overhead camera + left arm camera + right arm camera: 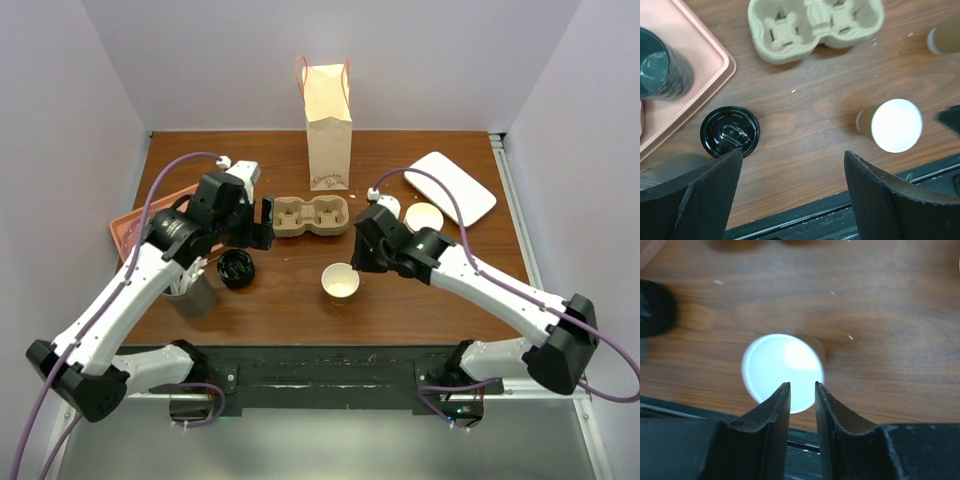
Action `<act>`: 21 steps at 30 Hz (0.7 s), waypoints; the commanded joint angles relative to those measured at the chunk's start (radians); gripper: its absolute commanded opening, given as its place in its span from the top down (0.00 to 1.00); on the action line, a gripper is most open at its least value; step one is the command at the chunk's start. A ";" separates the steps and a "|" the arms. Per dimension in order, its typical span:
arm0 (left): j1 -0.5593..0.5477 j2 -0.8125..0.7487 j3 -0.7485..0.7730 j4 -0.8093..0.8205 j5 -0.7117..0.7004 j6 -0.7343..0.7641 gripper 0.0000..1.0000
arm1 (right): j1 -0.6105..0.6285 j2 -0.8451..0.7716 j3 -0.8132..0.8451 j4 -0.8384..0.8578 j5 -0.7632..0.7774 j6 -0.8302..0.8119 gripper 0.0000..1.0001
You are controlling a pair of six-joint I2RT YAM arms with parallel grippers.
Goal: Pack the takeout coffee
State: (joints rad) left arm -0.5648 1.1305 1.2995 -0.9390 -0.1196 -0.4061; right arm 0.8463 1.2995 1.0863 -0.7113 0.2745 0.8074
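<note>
No cup with a lid on it shows. A lidless cream paper cup (340,282) stands upright near the table's front edge; it also shows in the left wrist view (895,125) and the right wrist view (782,367). A loose black lid (237,268) lies on the table to its left, also in the left wrist view (730,132). My right gripper (358,262) hovers just above and right of the cup; its jaws (801,385) stand a narrow gap apart, with nothing between them. My left gripper (255,228) is wide open and empty above the table between lid and cup (792,152).
A pulp two-cup carrier (310,217) lies mid-table, with a paper bag (328,125) standing behind it. A stack of lidless cups (423,217) and a white plate (450,186) are at the right. A pink tray (130,225) and a grey holder (195,295) are at the left.
</note>
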 commanded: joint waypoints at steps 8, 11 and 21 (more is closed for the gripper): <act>-0.003 0.230 -0.058 0.035 -0.170 0.009 0.34 | 0.007 -0.207 0.198 -0.114 0.057 -0.091 0.68; 0.005 0.313 -0.055 0.037 -0.238 -0.016 0.39 | 0.007 -0.235 0.195 -0.116 0.049 -0.094 0.67; 0.013 0.512 -0.089 0.071 -0.253 -0.049 0.44 | 0.007 -0.259 0.251 -0.177 0.120 -0.180 0.67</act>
State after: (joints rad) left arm -0.5610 1.6253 1.2171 -0.9016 -0.3290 -0.4274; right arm 0.8463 1.0676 1.2911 -0.8722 0.3382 0.6689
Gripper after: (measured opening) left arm 0.577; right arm 0.331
